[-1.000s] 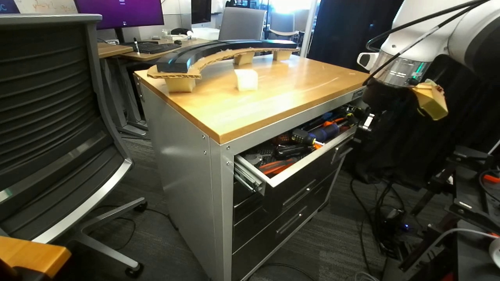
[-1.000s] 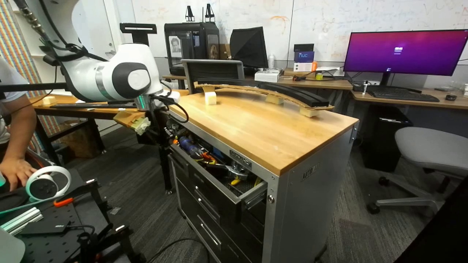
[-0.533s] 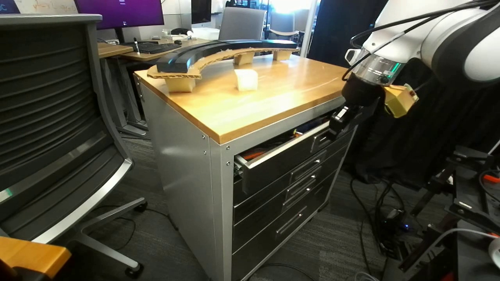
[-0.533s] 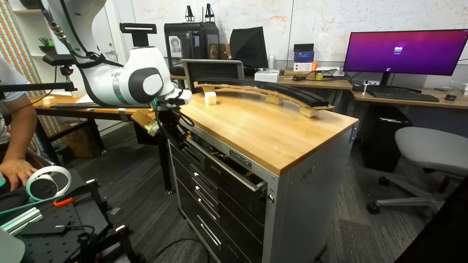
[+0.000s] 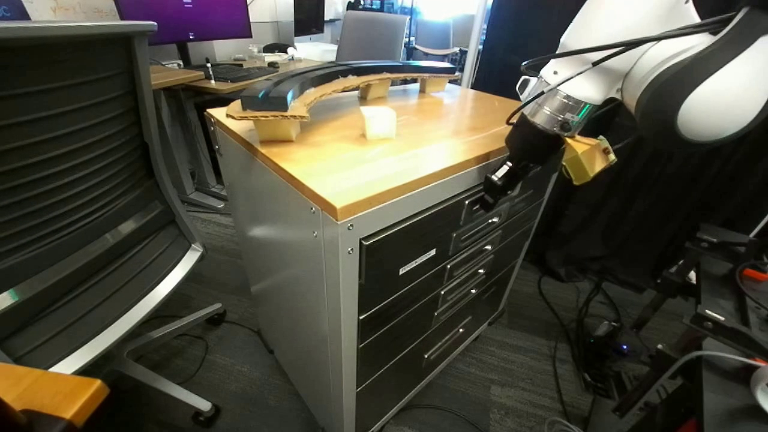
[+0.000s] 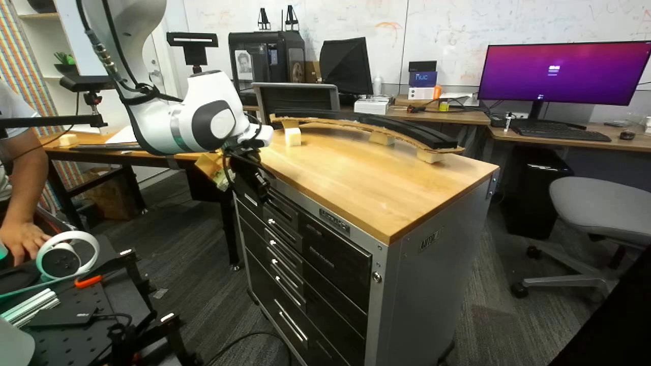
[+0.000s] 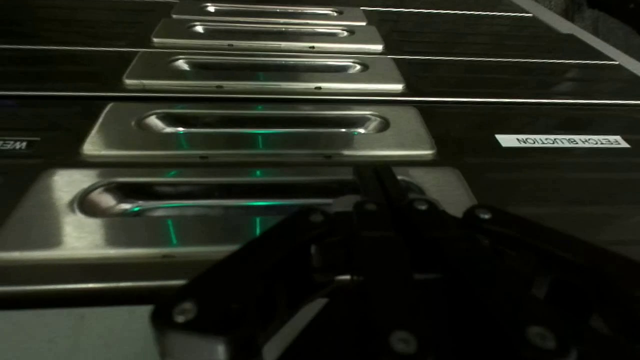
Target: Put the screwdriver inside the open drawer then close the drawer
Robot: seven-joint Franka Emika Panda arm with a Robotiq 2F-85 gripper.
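Note:
The drawer (image 5: 390,241) is flush with the front of the wood-topped cabinet. It also shows in an exterior view (image 6: 330,240) and in the wrist view (image 7: 540,205), with its recessed metal handle. The screwdriver is out of view, and the inside of the drawer is hidden. My gripper (image 5: 487,203) is low in front of the drawer near its handle. It also shows in an exterior view (image 6: 264,195). In the wrist view its fingers (image 7: 377,175) are together with nothing seen between them, over one end of the handle. I cannot tell whether they touch the drawer.
The wooden top (image 5: 456,120) overhangs just above my gripper. A curved black piece (image 6: 407,129) on cardboard and foam blocks stands on it. A label (image 7: 562,141) marks the drawer below. A chair (image 5: 72,180) stands beside the cabinet, and a person's hand (image 6: 25,236) is by a dark side table.
The drawer has slid from open to flush with the cabinet, hiding the tools that showed in it. My gripper has moved along with its front toward the cabinet. The gripper stays shut.

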